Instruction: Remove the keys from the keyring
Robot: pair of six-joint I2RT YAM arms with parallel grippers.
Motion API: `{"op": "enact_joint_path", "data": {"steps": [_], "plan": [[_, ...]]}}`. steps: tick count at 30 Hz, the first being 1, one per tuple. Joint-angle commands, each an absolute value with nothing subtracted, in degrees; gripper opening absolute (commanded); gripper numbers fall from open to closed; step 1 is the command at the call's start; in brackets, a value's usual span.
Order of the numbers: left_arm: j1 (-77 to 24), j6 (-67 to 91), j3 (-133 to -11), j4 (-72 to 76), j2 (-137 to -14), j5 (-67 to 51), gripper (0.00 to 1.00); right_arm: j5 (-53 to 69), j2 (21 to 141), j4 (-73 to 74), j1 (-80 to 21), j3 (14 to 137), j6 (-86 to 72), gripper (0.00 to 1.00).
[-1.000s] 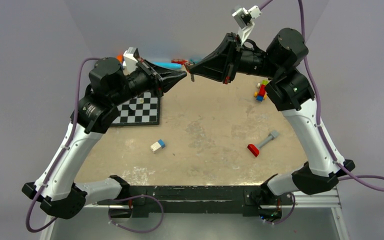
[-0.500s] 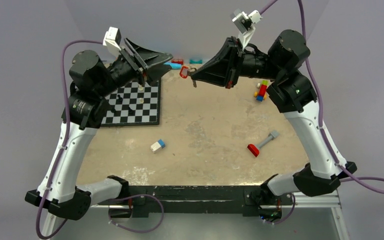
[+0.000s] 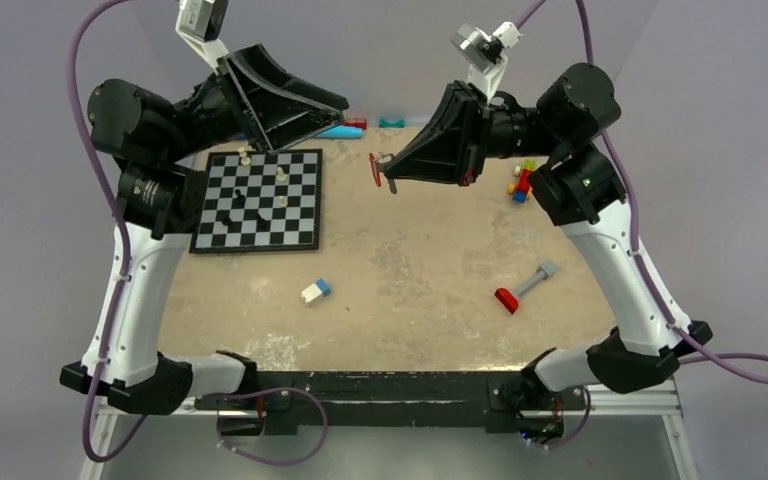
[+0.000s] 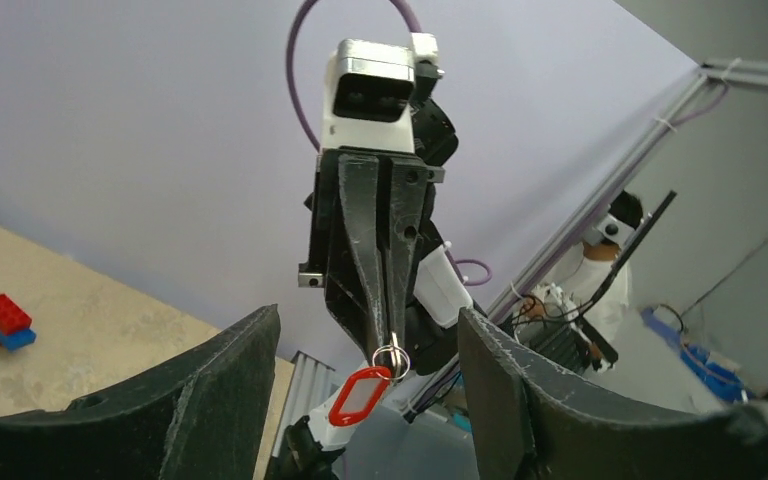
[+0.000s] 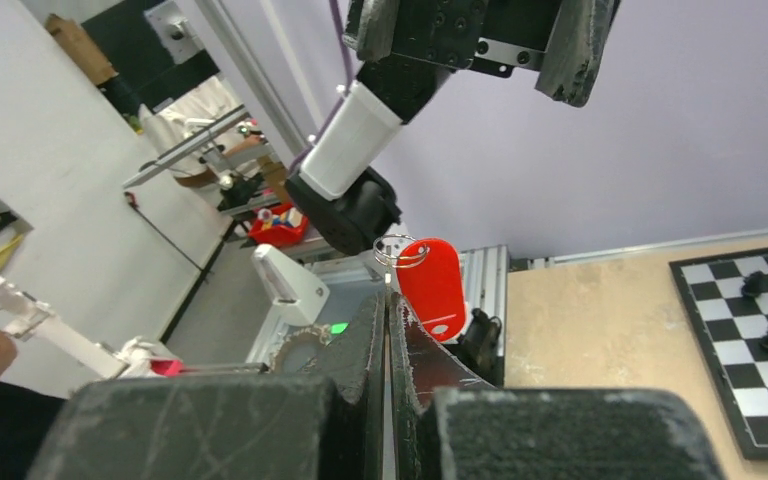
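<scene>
Tan tabletop (image 3: 410, 270) from above: the right gripper (image 3: 388, 170) is clamped on the keyring (image 3: 375, 170), held in the air to the right of the chessboard (image 3: 260, 200). The left gripper (image 3: 340, 112) hangs spread apart above that board.

Left wrist: a thin silver ring (image 4: 390, 355) dangles a glossy red tag (image 4: 358, 392).

Right wrist: the tag sits just past the pressed-together fingertips (image 5: 372, 330). Any keys are hard to make out.

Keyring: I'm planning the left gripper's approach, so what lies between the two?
Nothing: the left wrist view shows only open air between the left gripper and the keyring.
</scene>
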State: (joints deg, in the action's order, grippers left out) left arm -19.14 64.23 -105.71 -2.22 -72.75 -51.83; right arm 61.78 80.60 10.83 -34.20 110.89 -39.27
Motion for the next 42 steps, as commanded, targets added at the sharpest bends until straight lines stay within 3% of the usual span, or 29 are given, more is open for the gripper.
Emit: {"op": "enact_joint_path", "data": {"steps": [1, 8, 15, 42], "plan": [[-18.81, 66.04, -110.20, 9.12, -76.59, -60.91, 0.72, 65.83, 81.11, -1.94, -34.45, 110.83, -49.62, 0.00], [-18.97, 69.78, -112.17, 14.50, -79.72, -63.43, 0.81, 66.36, 83.06, -4.75, -34.54, 113.28, -53.37, 0.00], [-19.59, 70.28, -113.64, 14.34, -80.92, -64.58, 0.84, 64.12, 85.11, -2.79, -34.54, 116.36, -53.12, 0.00], [-22.57, 64.60, -110.74, 6.81, -78.40, -66.18, 0.62, 61.88, 87.63, -1.19, -34.63, 118.39, -53.88, 0.00]]}}
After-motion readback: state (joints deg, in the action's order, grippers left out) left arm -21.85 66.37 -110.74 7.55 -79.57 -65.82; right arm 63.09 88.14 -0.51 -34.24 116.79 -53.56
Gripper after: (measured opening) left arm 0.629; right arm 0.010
